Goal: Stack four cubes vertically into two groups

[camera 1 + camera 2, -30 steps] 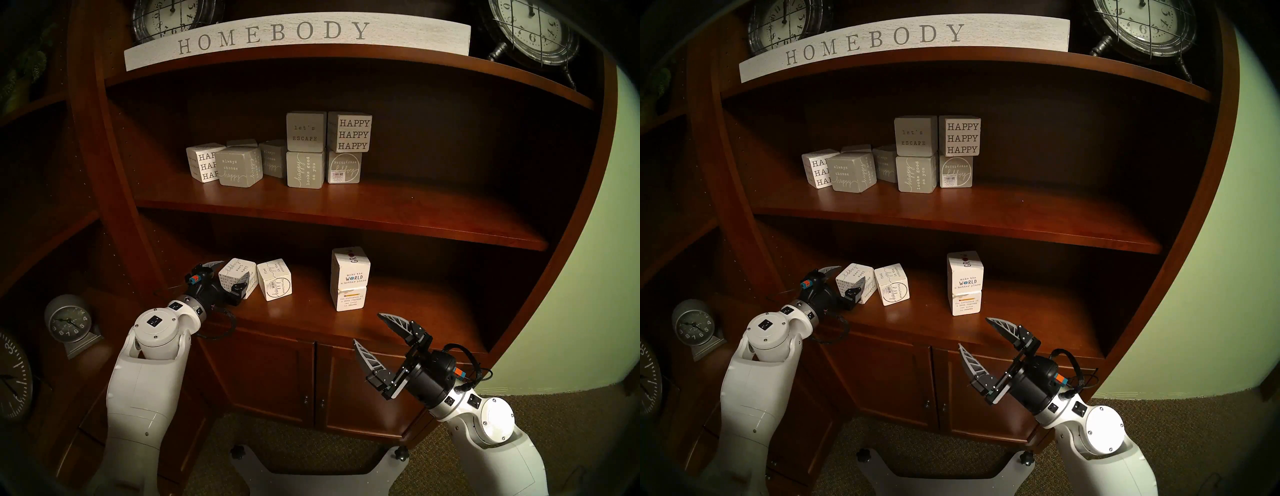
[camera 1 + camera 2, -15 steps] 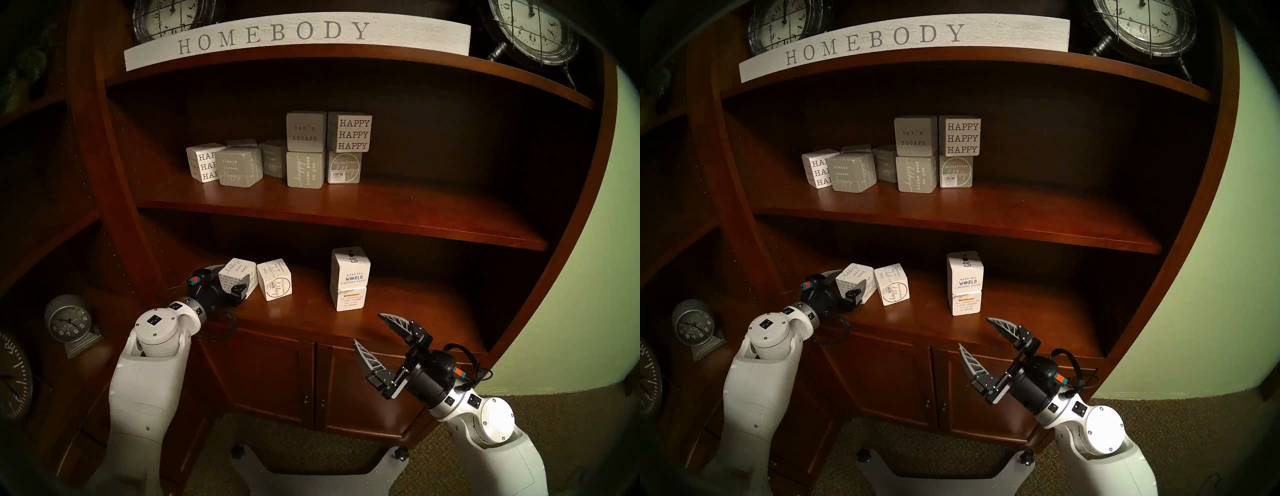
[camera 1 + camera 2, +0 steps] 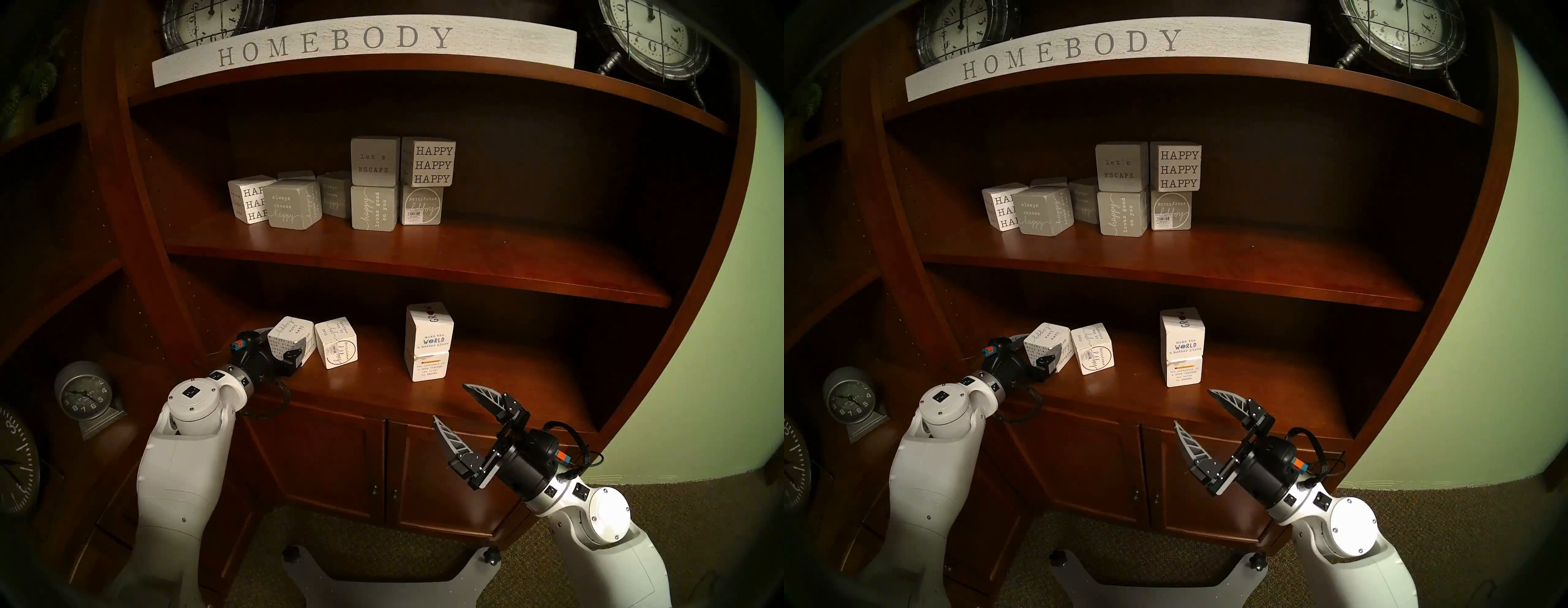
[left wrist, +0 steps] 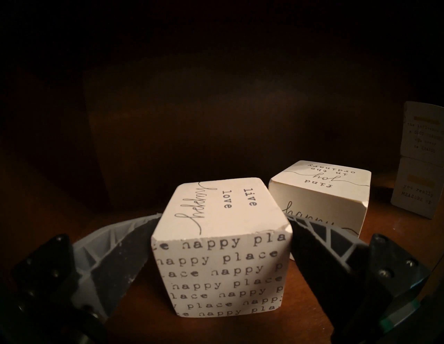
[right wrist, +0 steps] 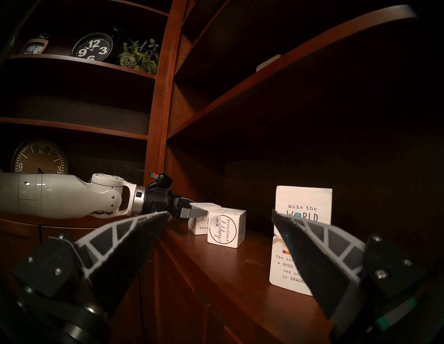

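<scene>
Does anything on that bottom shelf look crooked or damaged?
Yes. The left cube, between the left gripper's open fingers, has a chipped top corner. The cube beside it sits turned askew. The GROW stack stands straight.

A dark cherry-wood bookcase (image 3: 424, 263) with curved shelves and lower cabinet doors (image 3: 339, 463) stands against a pale green wall (image 3: 721, 339) on brown carpet (image 3: 700, 530), dimly lit.

The left gripper (image 3: 283, 342), black with grey ribbed fingers, now sits lower and further in around the small white wooden cube printed "happy place" (image 3: 292, 339). Its far finger, earlier raised clear above the cube's left edge, is now mostly hidden behind the cube, and the jaws straddle it.
</scene>
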### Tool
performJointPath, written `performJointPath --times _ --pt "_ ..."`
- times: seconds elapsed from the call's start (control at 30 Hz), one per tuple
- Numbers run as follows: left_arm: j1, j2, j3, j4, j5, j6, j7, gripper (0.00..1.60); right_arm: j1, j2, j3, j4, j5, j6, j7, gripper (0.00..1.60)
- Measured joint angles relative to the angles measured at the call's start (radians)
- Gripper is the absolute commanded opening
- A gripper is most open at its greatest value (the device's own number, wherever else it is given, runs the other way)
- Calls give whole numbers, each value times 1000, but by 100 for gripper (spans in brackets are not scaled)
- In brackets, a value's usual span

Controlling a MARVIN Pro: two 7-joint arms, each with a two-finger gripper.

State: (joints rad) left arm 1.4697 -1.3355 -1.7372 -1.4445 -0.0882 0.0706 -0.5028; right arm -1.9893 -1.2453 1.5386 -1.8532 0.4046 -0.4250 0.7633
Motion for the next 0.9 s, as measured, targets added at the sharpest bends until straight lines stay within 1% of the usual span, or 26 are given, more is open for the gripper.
performJointPath --times 0.1,0.13,0.17,0.2,0.23,0.27,0.3,0.37,0.43,0.47,0.5,0.53,0.77,0.9 --pt "-3 0 0 6 0 -2 1 160 0 0 0 0 0 0 0 160" --pt "-4 0 0 7 0 -4 1 154 0 0 0 0 0 0 0 160" --pt "-5 0 0 9 0 -5 1 130 0 0 0 0 0 0 0 160" --pt "-7 0 0 12 1 -8 1 114 0 0 0 0 0 0 0 160" --pt "-7 0 0 13 1 -9 1 89 0 0 0 0 0 1 0 160" --pt "-8 0 0 16 1 -11 1 89 0 -1 0 0 0 1 1 160" --pt "-9 0 0 17 1 -12 1 59 0 -1 0 0 0 1 1 160" --pt "-12 1 0 22 1 -16 1 40 0 -1 1 0 0 1 1 160" --pt "-14 2 0 26 0 -19 0 38 0 -1 1 0 0 1 1 160" --pt "-15 2 0 27 0 -19 -1 19 0 -1 1 0 0 1 1 160" --pt "-16 3 0 29 0 -21 -2 7 0 -1 1 0 -1 1 1 160" --pt "-18 4 -1 31 -1 -23 -4 0 0 -1 1 0 -1 1 1 160" --pt "-18 12 -7 36 1 -43 -16 0 0 -2 1 0 -1 1 2 160" --pt "-9 20 -17 23 1 -61 -28 0 0 -2 1 0 -1 1 2 160"
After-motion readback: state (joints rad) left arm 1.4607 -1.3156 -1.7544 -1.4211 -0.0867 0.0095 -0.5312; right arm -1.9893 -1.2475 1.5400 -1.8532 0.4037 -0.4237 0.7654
